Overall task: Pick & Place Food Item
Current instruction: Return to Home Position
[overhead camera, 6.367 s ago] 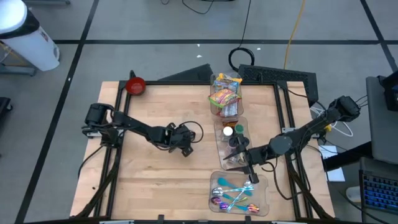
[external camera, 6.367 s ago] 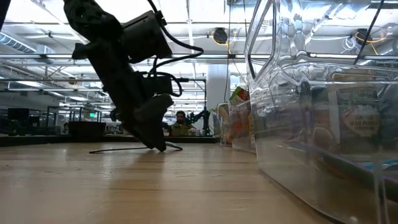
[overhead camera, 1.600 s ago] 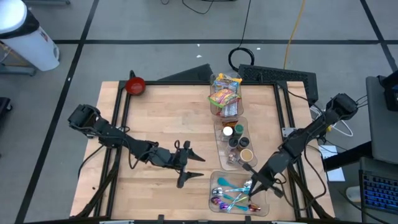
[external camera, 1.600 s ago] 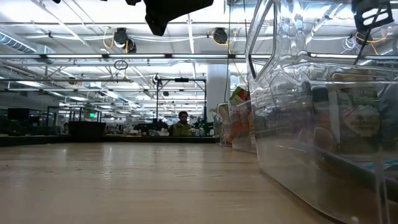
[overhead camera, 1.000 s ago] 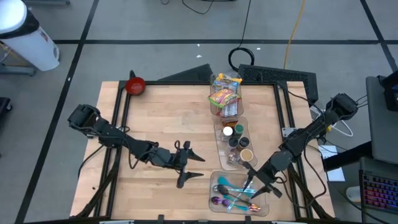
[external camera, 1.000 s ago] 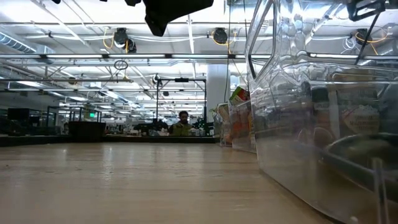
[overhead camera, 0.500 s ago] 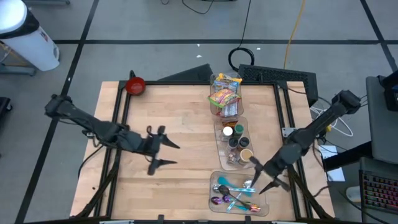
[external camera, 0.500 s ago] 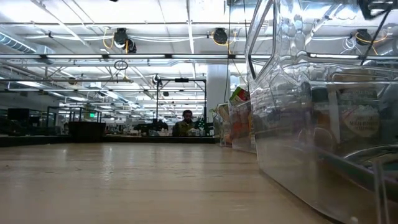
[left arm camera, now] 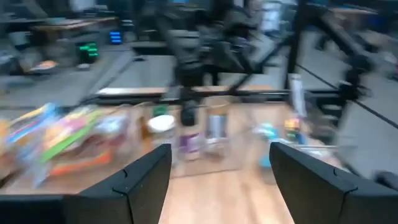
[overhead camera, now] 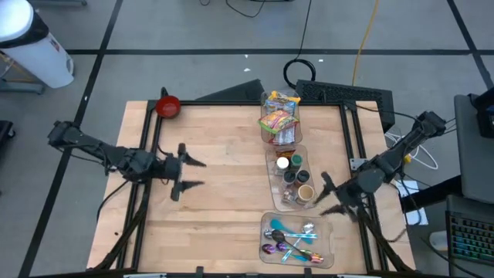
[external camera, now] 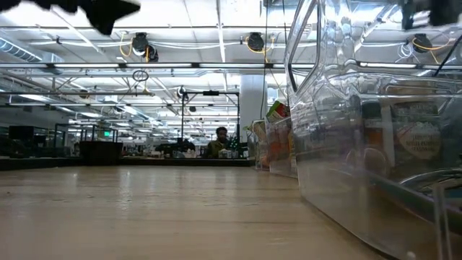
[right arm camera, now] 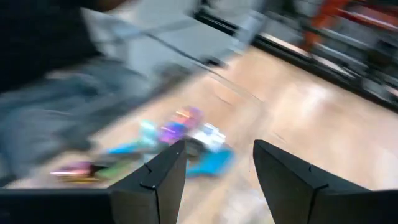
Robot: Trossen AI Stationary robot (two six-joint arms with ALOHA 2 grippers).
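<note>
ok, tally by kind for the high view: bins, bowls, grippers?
Transparent bins: 3 (snack bin, bottle bin, spoon bin)
Red bowl: 1
Grippers: 2 (left gripper, right gripper, both open, holding nothing)
Total: 6

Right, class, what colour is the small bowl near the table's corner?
The bowl is red, seen best in the high view.

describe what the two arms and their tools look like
Both are slim, dark, jointed links: the left arm and the right arm. Each ends in a black tool with two tapering, pointed fingers: left tool, right tool. No markings show.
</note>
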